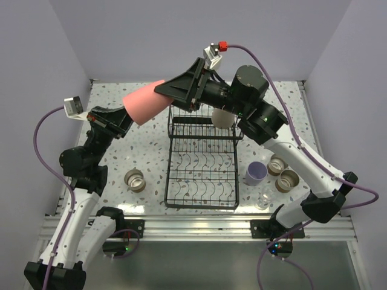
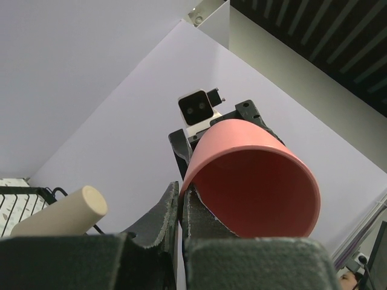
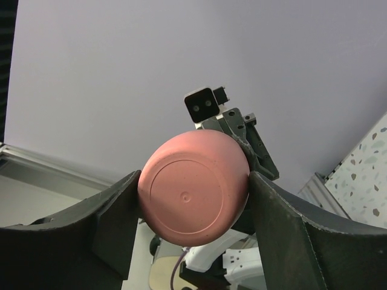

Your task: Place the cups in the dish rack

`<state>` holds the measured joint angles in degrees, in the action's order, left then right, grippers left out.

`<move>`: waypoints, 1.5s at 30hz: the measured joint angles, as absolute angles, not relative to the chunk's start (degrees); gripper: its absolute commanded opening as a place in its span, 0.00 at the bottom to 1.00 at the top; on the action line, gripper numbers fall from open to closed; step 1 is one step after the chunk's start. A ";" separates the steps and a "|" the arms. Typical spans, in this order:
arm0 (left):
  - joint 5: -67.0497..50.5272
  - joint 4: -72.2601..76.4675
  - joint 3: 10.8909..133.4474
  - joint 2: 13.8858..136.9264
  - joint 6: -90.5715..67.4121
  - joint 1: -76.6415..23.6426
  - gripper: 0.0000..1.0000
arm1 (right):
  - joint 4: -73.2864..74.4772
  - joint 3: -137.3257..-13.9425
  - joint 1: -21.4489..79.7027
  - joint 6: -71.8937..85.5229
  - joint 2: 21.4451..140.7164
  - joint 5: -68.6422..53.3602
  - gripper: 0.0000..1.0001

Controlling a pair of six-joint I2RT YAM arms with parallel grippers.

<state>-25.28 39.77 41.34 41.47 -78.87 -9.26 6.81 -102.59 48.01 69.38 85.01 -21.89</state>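
The pink cup (image 1: 145, 101) hangs on its side in the air above the far left corner of the black wire dish rack (image 1: 169, 163). My left gripper (image 1: 126, 115) is shut on its rim, one finger inside and one outside (image 2: 180, 193). My right gripper (image 1: 162, 92) is shut on the cup's base, with a finger touching each side (image 3: 193, 181). The tall beige cup (image 1: 222, 116) lies in the rack's raised far section and also shows in the left wrist view (image 2: 60, 211). The lavender cup (image 1: 255, 173), two tan-brown cups (image 1: 277, 164) (image 1: 287, 180) and the clear glass (image 1: 263, 201) stand to the right of the rack. A third tan-brown cup (image 1: 135, 179) stands to its left.
The rack's lower section of curved tines (image 1: 202, 181) holds nothing. Purple cables loop beside both arms. Walls close in the speckled table (image 1: 148, 148) at the back and sides, and a metal rail runs along its near edge.
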 measured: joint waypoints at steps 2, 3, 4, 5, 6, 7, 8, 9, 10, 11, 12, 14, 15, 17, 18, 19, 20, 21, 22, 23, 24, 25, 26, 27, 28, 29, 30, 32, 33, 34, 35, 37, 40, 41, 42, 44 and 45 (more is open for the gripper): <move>-25.21 39.81 41.34 41.41 -78.87 -9.26 0.00 | 6.90 -102.83 48.12 69.21 85.03 -21.67 0.43; -25.15 39.79 41.34 41.32 -78.87 -9.26 0.00 | 7.09 -103.07 48.18 69.01 85.12 -21.58 0.34; -25.10 39.75 41.34 41.23 -78.87 -9.26 0.00 | 7.33 -103.28 48.27 68.86 85.14 -21.50 0.29; -25.08 39.53 41.34 41.12 -78.83 -9.26 0.00 | 7.62 -103.42 48.36 68.62 85.14 -21.45 0.23; -25.08 39.07 41.34 40.91 -78.63 -9.26 0.00 | 8.08 -103.68 48.42 68.23 85.14 -21.32 0.14; -25.10 38.52 41.39 40.69 -78.37 -9.26 0.09 | 8.69 -103.94 48.49 67.92 85.14 -21.19 0.06; -25.10 37.10 41.60 40.34 -77.95 -9.28 0.15 | 9.30 -104.16 48.53 67.72 85.14 -21.06 0.02; -25.12 35.16 42.04 39.94 -76.97 -9.30 0.20 | 10.20 -104.47 48.64 67.16 85.14 -20.78 0.00; -25.06 32.84 42.70 39.57 -75.92 -9.30 0.32 | 10.83 -104.66 48.73 66.61 85.14 -20.49 0.00; -25.02 29.36 43.79 39.27 -74.19 -9.30 0.40 | 11.88 -105.06 48.82 65.95 85.12 -20.32 0.00; -24.86 26.65 44.71 39.05 -72.90 -9.30 0.47 | 12.69 -105.38 48.93 65.14 85.10 -19.99 0.00; -24.47 20.10 47.05 38.48 -69.52 -9.30 0.62 | 13.93 -105.80 49.08 63.68 84.84 -19.14 0.00; -24.21 16.69 48.27 38.20 -68.01 -9.30 0.65 | 14.66 -105.86 49.06 62.85 84.60 -18.83 0.00; -23.27 10.02 50.52 37.47 -64.60 -9.30 0.77 | 16.58 -105.95 48.90 61.41 83.92 -18.46 0.00; -22.70 6.59 51.57 37.04 -62.89 -9.30 0.80 | 17.50 -106.15 48.60 60.73 83.64 -18.39 0.00; -21.85 3.22 52.49 36.40 -61.45 -9.30 0.85 | 18.37 -106.39 48.29 60.10 83.40 -18.28 0.00; -20.91 0.01 53.28 35.75 -59.92 -9.30 0.87 | 19.51 -106.80 47.92 59.40 83.18 -17.98 0.00; -19.99 -3.07 53.93 34.89 -58.63 -9.30 0.89 | 20.45 -107.33 47.53 58.70 83.07 -17.61 0.00; -18.98 -5.96 54.37 33.98 -57.41 -9.30 0.90 | 21.39 -108.01 47.16 57.89 83.05 -17.37 0.00; -17.91 -8.97 54.85 32.73 -56.36 -9.30 0.90 | 22.48 -108.79 46.74 57.10 83.07 -17.15 0.00; -17.02 -11.60 55.18 31.57 -55.51 -9.30 0.90 | 23.55 -109.49 46.39 56.38 83.07 -16.95 0.00; -15.92 -14.06 55.66 30.50 -54.57 -9.30 0.90 | 24.86 -110.45 46.00 55.51 83.07 -16.64 0.00; -14.81 -16.60 56.36 29.65 -53.67 -9.30 0.90 | 26.33 -111.57 45.65 54.52 83.11 -16.05 0.00; -13.82 -19.05 57.10 28.99 -52.77 -9.30 0.90 | 27.44 -112.57 45.32 53.58 83.13 -15.66 0.00; -12.64 -21.71 57.91 28.51 -51.83 -9.30 0.90 | 29.08 -114.04 45.17 52.34 83.22 -15.11 0.00; -11.70 -23.90 58.57 28.27 -51.16 -9.30 0.90 | 30.74 -115.83 44.95 50.98 83.46 -14.28 0.00; -10.63 -26.63 59.31 28.10 -50.19 -9.30 0.90 | 32.10 -117.78 44.93 49.65 83.79 -13.37 0.00; -8.47 -32.12 60.64 28.08 -48.66 -9.30 0.90 | 36.21 -123.33 44.93 46.50 85.27 -11.31 0.00; -7.49 -34.57 61.06 28.08 -48.05 -9.30 0.89 | 37.58 -126.19 44.93 44.97 86.24 -10.35 0.00; -6.61 -36.93 61.45 28.05 -47.35 -9.30 0.89 | 40.16 -129.69 44.95 43.18 87.46 -9.15 0.00; -5.72 -39.27 61.78 28.03 -46.81 -9.30 0.89 | 42.57 -133.21 44.97 41.43 88.88 -7.88 0.00; -4.29 -43.27 62.06 27.83 -45.80 -9.30 0.89 | 46.46 -138.39 44.99 38.37 90.94 -4.80 0.00; -2.98 -47.83 62.24 27.29 -44.99 -9.30 0.89 | 52.97 -142.37 44.97 33.15 93.19 1.26 0.00; -2.72 -49.08 62.37 27.11 -44.75 -9.30 0.89 | 54.94 -142.43 44.97 31.68 93.78 3.20 0.00; -2.52 -50.02 62.48 26.92 -44.62 -9.30 0.89 | 56.88 -142.45 44.97 30.37 94.43 5.17 0.00; -2.35 -51.72 62.83 26.52 -44.27 -9.30 0.90 | 60.12 -142.45 44.95 28.18 96.23 8.23 0.00; -2.26 -52.40 63.05 26.30 -44.16 -9.30 0.89 | 61.63 -142.45 44.95 27.11 97.51 9.72 0.00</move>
<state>-2.26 -52.40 63.05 26.30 -44.16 -9.30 61.63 -142.45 44.95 27.11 97.51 9.72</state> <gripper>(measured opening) 0.897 0.683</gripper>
